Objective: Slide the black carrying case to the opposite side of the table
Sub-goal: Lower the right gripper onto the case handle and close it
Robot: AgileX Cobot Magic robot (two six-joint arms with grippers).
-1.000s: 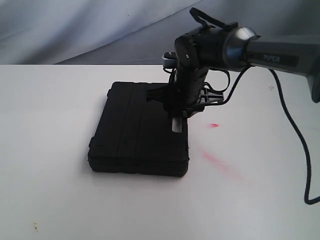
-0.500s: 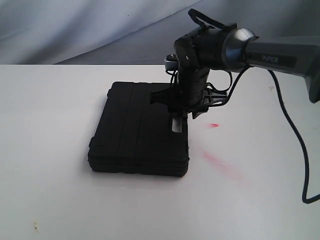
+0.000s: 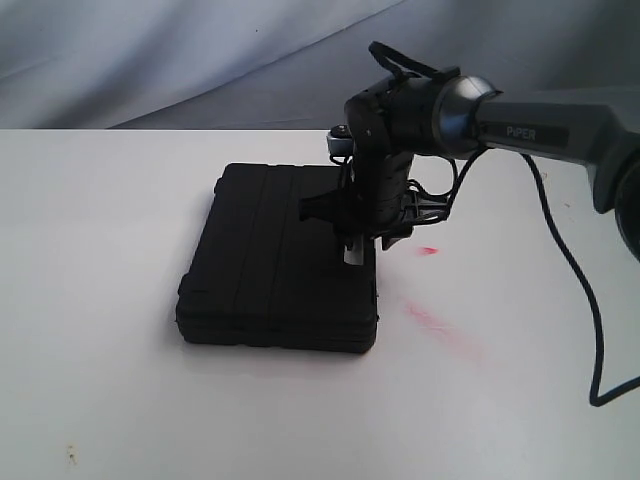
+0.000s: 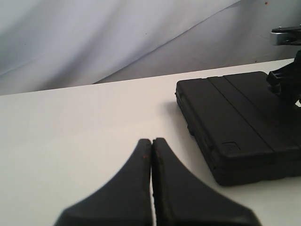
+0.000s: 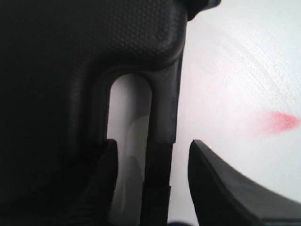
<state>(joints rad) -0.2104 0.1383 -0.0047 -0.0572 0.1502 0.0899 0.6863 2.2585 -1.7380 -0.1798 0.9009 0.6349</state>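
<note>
On the white table (image 3: 100, 250), a little left of the middle, the black carrying case (image 3: 275, 260) lies flat, its moulded handle (image 5: 162, 108) on the right edge. Your right arm (image 3: 560, 135) reaches in from the right, and white lettering on its grey sleeve reads "PiPER". It points your right gripper (image 5: 151, 150) down at that handle. In the right wrist view the fingers are spread. One finger sits inside the handle opening and the other outside it, so they straddle the handle bar with a gap on each side and do not squeeze it. Your left gripper (image 4: 152, 146) appears only in the left wrist view, hanging over bare table to the left of the case. Its two dark fingers are pressed together with nothing between them. Right of the case, a small red spot (image 3: 428, 250) and a longer pink smear (image 3: 435, 322) mark the tabletop. A black cable (image 3: 590, 300) hangs from the right arm. No writing can be read on the case itself.
</note>
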